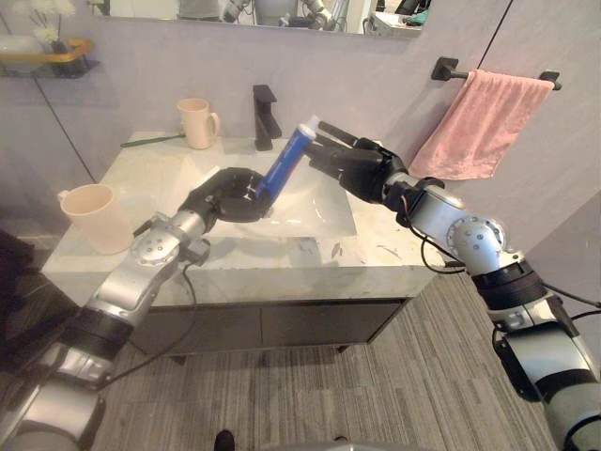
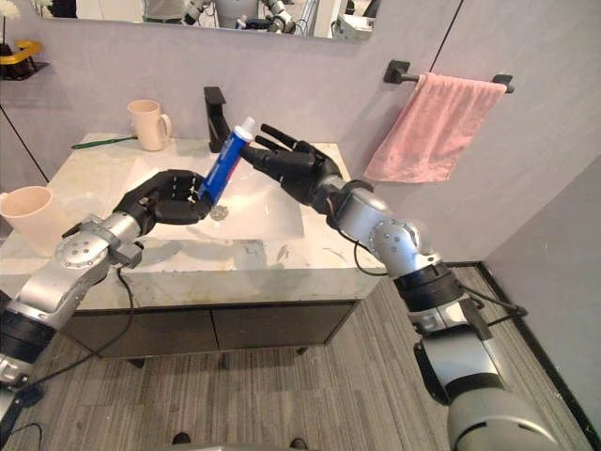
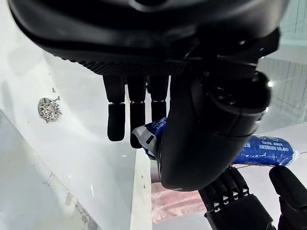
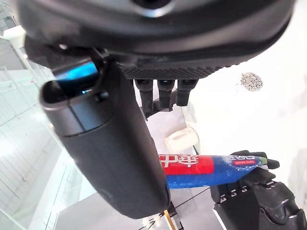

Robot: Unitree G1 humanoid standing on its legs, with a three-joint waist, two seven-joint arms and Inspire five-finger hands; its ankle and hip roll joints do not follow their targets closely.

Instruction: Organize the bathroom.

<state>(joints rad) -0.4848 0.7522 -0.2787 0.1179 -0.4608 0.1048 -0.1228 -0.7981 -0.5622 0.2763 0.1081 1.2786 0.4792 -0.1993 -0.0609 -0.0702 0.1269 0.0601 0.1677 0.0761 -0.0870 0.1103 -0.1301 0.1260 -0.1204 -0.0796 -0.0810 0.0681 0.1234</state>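
Note:
A blue toothpaste tube (image 1: 285, 162) with a white cap is held tilted over the sink basin (image 1: 324, 218), cap end up. My left hand (image 1: 230, 193) is shut on its lower end; the left wrist view shows the tube (image 3: 268, 149) pinched between thumb and fingers. My right hand (image 1: 352, 164) is open beside the upper end, with its straight fingers reaching towards the cap. In the right wrist view, the tube (image 4: 201, 170) passes behind the thumb without being clasped.
A beige cup (image 1: 99, 216) stands at the counter's front left. A second mug (image 1: 197, 122) and a green toothbrush (image 1: 150, 141) are at the back, beside the black faucet (image 1: 266, 117). A pink towel (image 1: 484, 122) hangs on the right wall bar.

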